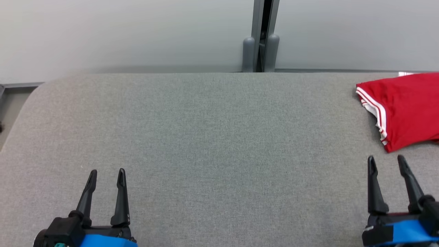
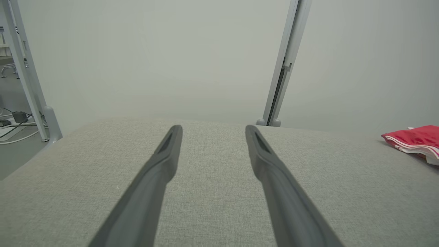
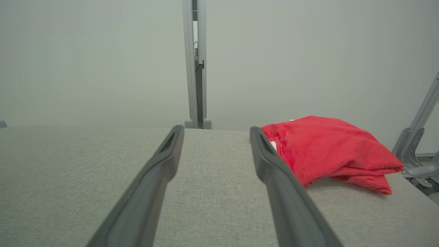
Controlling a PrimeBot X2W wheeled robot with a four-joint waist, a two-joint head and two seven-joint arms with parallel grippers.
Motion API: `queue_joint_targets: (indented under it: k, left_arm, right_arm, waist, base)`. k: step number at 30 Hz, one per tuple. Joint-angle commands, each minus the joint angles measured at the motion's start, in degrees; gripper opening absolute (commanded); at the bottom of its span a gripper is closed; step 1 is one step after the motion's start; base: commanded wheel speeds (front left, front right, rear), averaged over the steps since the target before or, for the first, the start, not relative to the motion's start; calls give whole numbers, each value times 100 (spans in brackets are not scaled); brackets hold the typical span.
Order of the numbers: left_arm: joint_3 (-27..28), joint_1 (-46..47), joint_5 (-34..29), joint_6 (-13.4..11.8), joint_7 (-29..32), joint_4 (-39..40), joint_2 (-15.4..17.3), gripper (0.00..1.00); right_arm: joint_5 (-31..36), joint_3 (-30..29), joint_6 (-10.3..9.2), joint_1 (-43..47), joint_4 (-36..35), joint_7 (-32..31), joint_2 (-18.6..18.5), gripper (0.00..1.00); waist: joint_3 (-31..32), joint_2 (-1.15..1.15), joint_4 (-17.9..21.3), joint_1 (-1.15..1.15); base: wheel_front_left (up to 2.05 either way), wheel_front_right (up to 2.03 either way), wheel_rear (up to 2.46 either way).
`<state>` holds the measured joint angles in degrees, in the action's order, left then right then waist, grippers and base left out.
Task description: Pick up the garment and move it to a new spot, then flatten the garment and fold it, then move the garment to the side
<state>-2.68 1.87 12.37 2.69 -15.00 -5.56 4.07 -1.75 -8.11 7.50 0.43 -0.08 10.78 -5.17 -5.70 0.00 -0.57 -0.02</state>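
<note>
table (image 1: 205, 137): grey fabric top, rounded far-left corner, spans nearly the whole head view; wall (image 1: 120, 31) behind it: plain pale grey panels; garment (image 1: 404, 106): red, white stripes along one edge, folded into a compact stack; it lies on the table at the far right, near the back edge, cut off by the head view's right border; in the right wrist view it sits just right of the right-hand finger's tip, with a lower fold poking out under the upper one; in the left wrist view it's a small red patch at far right, well apart from the left gripper (image 1: 107, 171); post (image 1: 262, 34): grey upright in the gap between panels, two rounded feet at the table's back edge, roughly centre; frame (image 3: 415, 144): grey metal, past the table's right end; left gripper: over the near-left of the table, fingers spread, nothing between them, pointing at the back edge; right gripper (image 1: 386, 157): near-right, fingers spread too, empty, tips near the garment's front corner but apart from it; neither gripper touches the top; cables (image 2: 13, 120): dark, on the floor past the table's left end.
</note>
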Motion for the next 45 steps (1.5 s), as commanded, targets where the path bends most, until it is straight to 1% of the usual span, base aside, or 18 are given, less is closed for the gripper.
queue_joint_targets:
  k: [1, 5, 12, 22, 31, 32, 37, 45]
  left_arm:
    - [0, -92, -23, 27, -23, -12, 3, 100]
    - [-25, -191, -21, 25, -23, -27, -25, 100]
    - [-68, -274, 15, 55, -24, -73, -50, 100]
    - [-57, -362, 4, 73, -24, -151, -66, 100]
    - [-43, -383, 46, 93, -23, -173, -75, 100]
    - [-65, -323, 26, 68, 0, -166, -93, 0]
    - [-93, -437, 32, 67, 32, -428, -145, 0]
    - [32, -325, 907, 113, 276, -485, -141, 0]
  right_arm:
    - [-17, 5, -2, 188, -99, -15, 66, 100]
    - [-55, 78, -2, 508, -273, -13, 169, 100]
    - [-89, 86, -2, 721, -270, 19, 228, 100]
    - [-156, 106, -2, 823, -208, -30, 238, 100]
    - [-204, 121, -2, 803, -177, -42, 237, 100]
    - [-189, 113, 0, 756, -192, -43, 216, 0]
    - [-198, 121, 0, 771, 77, -70, 235, 0]
    - [-1188, 139, 0, 609, 218, -242, 225, 0]
  waist:
    - [90, 0, -23, 2]
    - [211, 0, -15, 2]
    - [356, 0, -18, 2]
    - [556, 0, -13, 2]
    - [581, 0, 2, 2]
    - [581, 0, 1, 2]
    - [582, 0, 2, 2]
    - [580, 0, 6, 2]
  base:
    - [0, 0, 0]
    - [0, 0, 0]
    - [0, 0, 0]
    - [0, 0, 0]
    - [0, 0, 0]
    - [0, 0, 0]
    - [0, 0, 0]
    - [0, 0, 0]
